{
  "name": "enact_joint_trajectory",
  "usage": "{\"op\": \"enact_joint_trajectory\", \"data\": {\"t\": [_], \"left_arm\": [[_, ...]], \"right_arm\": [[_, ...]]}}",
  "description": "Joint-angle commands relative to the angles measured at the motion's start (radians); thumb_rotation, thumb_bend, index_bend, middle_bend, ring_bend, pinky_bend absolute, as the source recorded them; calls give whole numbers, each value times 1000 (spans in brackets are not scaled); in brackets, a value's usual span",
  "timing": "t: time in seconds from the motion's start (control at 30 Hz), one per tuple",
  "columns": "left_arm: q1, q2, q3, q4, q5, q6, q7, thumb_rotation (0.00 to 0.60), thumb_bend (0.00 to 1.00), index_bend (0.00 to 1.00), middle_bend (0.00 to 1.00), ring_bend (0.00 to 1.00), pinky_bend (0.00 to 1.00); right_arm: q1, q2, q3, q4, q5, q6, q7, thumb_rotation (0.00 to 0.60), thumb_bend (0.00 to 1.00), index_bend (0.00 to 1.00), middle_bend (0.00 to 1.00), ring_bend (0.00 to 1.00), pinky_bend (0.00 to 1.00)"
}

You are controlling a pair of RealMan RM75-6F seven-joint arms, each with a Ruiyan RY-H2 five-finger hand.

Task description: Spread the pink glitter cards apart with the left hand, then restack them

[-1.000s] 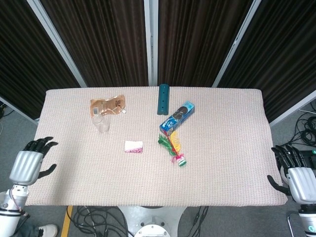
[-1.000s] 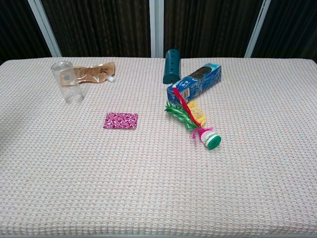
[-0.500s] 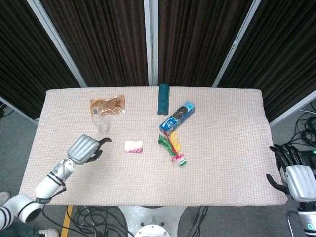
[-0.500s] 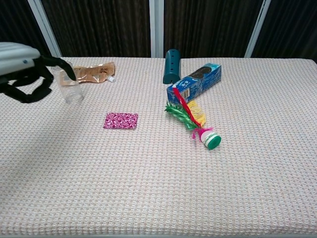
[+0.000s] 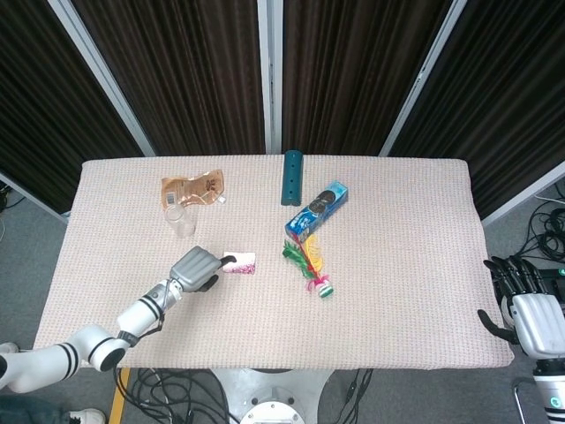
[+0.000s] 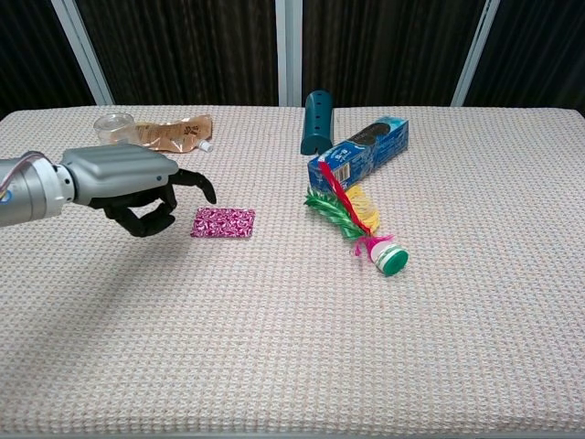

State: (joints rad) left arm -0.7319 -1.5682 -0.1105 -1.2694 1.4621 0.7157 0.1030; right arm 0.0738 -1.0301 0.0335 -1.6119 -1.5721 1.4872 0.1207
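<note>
The left hand [image 6: 137, 187] hovers just left of the pink glitter cards [image 6: 223, 222], fingers loosely curled, holding nothing; contact cannot be told. The cards lie stacked mid-table, so spreading looks not yet begun; next, fingertips should press down and fan them

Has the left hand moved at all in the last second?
Yes. The left hand has swung in from the table's left edge toward the pink glitter cards, and is now right beside them, below the clear cup in the head view.
</note>
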Motion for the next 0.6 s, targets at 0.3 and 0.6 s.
{"op": "enact_joint_trajectory", "data": {"t": [0.3,0.6], "left_arm": [[-86,-62,-25,79,-220,-138,149,600,590,254,885,923,963],[-135,-87,-14,96,-333,-162,228,600,590,254,888,926,964]], "right_arm": [[-1,2,0,8,4,-2,12,589,185,132,101,0,0],[-5,9,1,11,15,0,19,596,184,131,102,0,0]]}}
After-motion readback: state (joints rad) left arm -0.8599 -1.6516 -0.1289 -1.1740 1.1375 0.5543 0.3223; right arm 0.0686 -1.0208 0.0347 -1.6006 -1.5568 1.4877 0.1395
